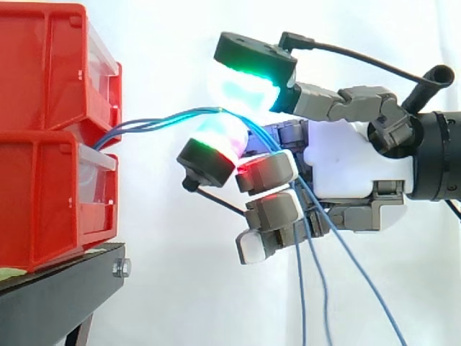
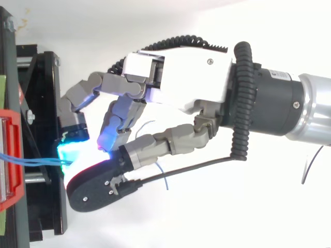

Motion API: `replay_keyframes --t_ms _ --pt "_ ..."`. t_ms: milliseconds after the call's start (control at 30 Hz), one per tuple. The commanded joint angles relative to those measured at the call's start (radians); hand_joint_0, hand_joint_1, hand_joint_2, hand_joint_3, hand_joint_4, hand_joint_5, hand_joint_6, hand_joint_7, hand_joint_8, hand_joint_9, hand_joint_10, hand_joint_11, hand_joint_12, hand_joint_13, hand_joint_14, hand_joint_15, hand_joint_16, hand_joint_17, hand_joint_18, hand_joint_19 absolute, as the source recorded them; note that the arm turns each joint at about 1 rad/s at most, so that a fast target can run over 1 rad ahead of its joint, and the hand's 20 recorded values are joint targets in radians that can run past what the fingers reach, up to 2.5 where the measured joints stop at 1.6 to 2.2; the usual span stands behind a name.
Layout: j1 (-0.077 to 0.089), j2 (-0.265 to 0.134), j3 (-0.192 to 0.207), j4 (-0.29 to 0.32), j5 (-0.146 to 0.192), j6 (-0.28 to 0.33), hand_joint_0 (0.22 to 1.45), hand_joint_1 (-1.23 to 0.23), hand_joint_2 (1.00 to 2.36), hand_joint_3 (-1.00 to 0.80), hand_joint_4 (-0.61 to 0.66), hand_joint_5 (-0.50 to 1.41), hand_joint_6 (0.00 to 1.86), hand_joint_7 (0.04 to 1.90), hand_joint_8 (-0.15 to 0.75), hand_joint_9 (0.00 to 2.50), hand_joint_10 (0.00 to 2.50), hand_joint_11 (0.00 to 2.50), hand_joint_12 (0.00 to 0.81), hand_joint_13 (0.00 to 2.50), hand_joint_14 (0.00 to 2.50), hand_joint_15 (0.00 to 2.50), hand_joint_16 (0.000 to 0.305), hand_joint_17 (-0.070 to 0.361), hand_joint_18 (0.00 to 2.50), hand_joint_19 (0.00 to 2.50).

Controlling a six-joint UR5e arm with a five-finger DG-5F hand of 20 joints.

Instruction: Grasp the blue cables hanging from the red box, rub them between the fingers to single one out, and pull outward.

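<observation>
The hand (image 1: pixel 353 162) reaches in from 3 o'clock, and its fingers are curled. Two glowing pads (image 1: pixel 245 90) are clamped on the blue cables (image 1: pixel 155 122) from above and below. The cables leave the stacked red bins (image 1: pixel 43 72) at 9 o'clock, coming out of the gap between the upper and lower bin. They run across to the pinch, then drop behind the lower fingers towards 5 and 6 o'clock. The bins sit on a black stand (image 1: pixel 57 295). From above, a cyan glow marks where the cables enter the hand (image 2: pixel 181 72).
</observation>
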Motion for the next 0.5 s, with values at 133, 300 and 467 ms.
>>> replay_keyframes --t_ms 133,300,467 --pt "0.007 0.0 -0.002 -0.02 0.018 0.003 0.75 -0.87 1.02 -0.18 -0.1 -0.19 0.95 1.29 0.265 1.15 0.02 1.23 0.367 1.14 0.03 1.08 0.047 0.105 0.74 0.72" --pt "0.01 0.0 -0.002 -0.031 0.018 0.006 0.84 -0.89 1.01 -0.37 -0.19 -0.19 0.96 1.25 0.236 1.14 0.02 1.2 0.354 1.11 0.03 1.08 0.045 0.1 0.68 0.74" --pt "0.008 0.0 -0.002 -0.035 0.018 0.014 0.86 -0.9 1.0 -0.5 -0.34 -0.18 0.95 1.29 0.194 1.15 0.02 1.17 0.333 1.1 0.03 1.07 0.042 0.094 0.69 0.71"
